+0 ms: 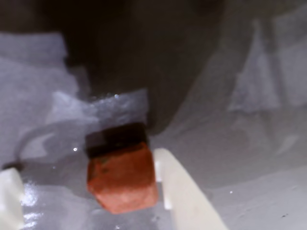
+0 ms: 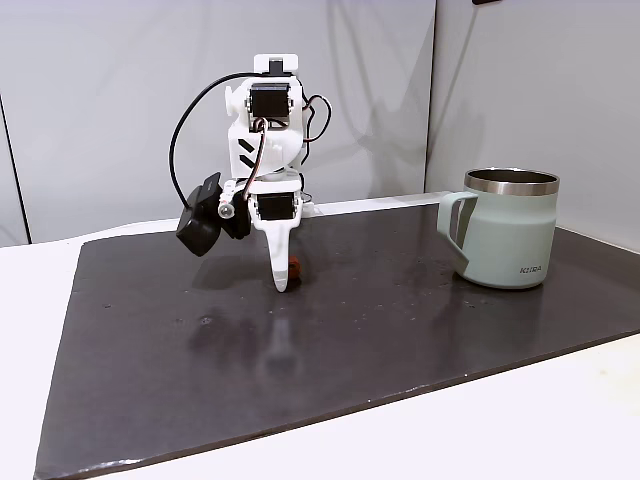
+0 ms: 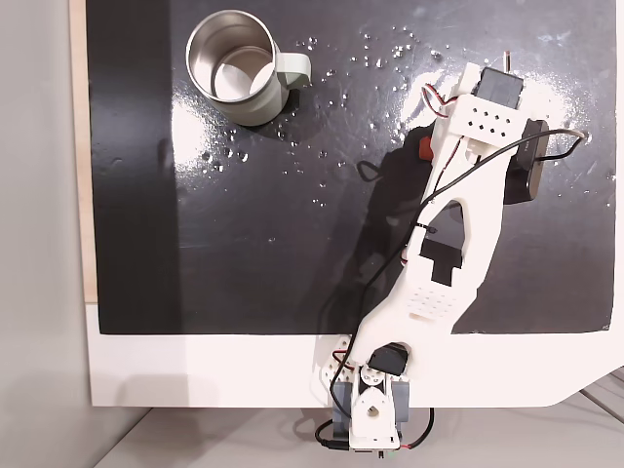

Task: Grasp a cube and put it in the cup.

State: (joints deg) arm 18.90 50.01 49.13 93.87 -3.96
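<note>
Surface: dark, glossy mat (image 2: 330, 350), speckled with small pale flecks and glare patches, laid over a white tabletop (image 2: 520, 430); a pale wood strip borders the mat along the left edge in the fixed view from above.

Room: plain grey-white wall panels (image 2: 100, 100) behind the table, with a vertical seam to the right of my arm in the side fixed view.

My claw (image 1: 86, 191): fingers apart, pointing down at the mat. In the wrist view one white finger (image 1: 184, 191) stands just right of the cube, touching or nearly touching its side; the other shows at the left edge, clear of it. Nothing clamped.

Cube (image 1: 122, 179): rust-orange, resting on the mat between my fingers; in the side fixed view it peeks out just right of my fingertip (image 2: 295, 266).

Cup (image 2: 507, 227): sage-green mug, steel rim, upright on the mat, well apart from my claw, handle turned toward me.
</note>
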